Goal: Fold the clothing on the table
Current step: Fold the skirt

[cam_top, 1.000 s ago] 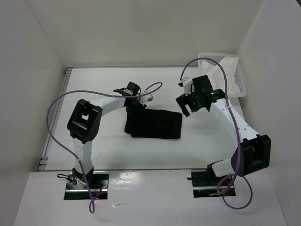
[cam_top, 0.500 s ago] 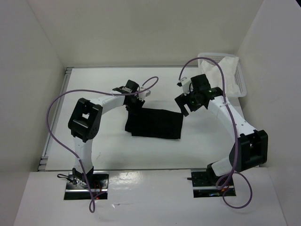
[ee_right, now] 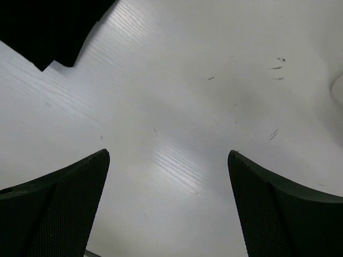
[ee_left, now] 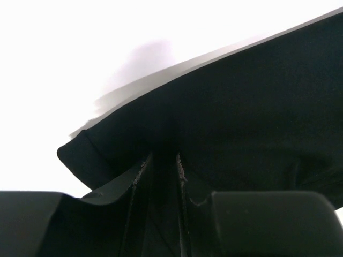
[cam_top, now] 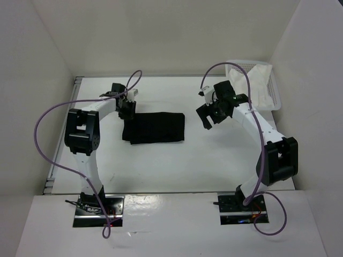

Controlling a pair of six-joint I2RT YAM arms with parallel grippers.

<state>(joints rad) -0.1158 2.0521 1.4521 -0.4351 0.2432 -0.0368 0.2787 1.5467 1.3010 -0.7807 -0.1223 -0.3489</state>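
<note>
The black clothing [cam_top: 155, 127] lies as a folded rectangle on the white table [cam_top: 161, 166], left of centre. My left gripper [cam_top: 127, 108] is at its far left corner, shut on the fabric. The left wrist view shows the two fingers close together [ee_left: 162, 160] with dark cloth pinched between them, and the clothing [ee_left: 241, 107] spreading away to the right. My right gripper [cam_top: 207, 116] hovers right of the clothing, apart from it. Seen from the right wrist, it is open [ee_right: 169, 155] over bare table [ee_right: 187, 80], with a corner of the clothing [ee_right: 48, 27] at the upper left.
A white mesh basket [cam_top: 270, 99] holding a white cloth [cam_top: 252, 80] stands at the far right corner, just behind the right arm. A thin metal rail [cam_top: 64, 134] runs along the table's left edge. White walls enclose the table on three sides.
The left gripper closed further on the clothing's corner and moved left and away, dragging the clothing left across the table. The right arm shifted slightly left and away, still open.
</note>
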